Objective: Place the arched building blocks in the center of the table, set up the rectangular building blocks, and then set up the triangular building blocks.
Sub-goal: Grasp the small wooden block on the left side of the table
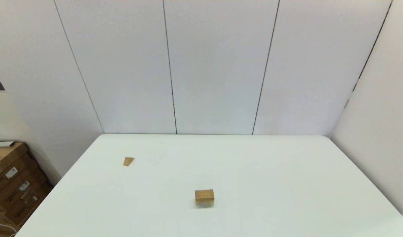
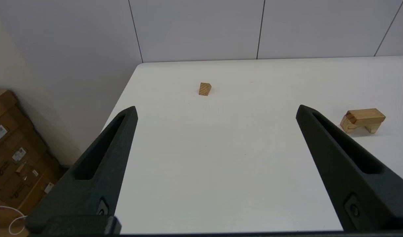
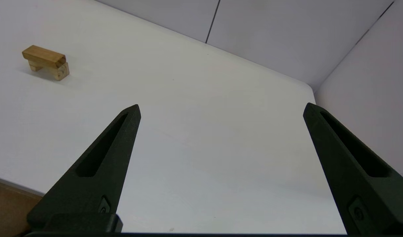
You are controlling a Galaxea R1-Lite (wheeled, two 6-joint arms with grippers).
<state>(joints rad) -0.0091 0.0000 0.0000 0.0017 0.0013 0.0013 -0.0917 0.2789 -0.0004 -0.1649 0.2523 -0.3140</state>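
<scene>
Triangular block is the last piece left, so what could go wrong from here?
1. The triangular block lies far off near the table's left edge; a poor pinch on its sloped faces may let it slip.
2. The rectangular block merely rests on the arched block; a nudge may topple it.

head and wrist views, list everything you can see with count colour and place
table: one, white, fills the foreground
arched block: one, light brown, near table centre, hollow side down
rectangular block: one, light brown, lying flat on the arched block
triangular block: one, light brown, far left of the table, alone
cardboard boxes: several, brown, on the floor to the left
left pincer: black, open, holding nothing
right pincer: black, open, holding nothing
</scene>
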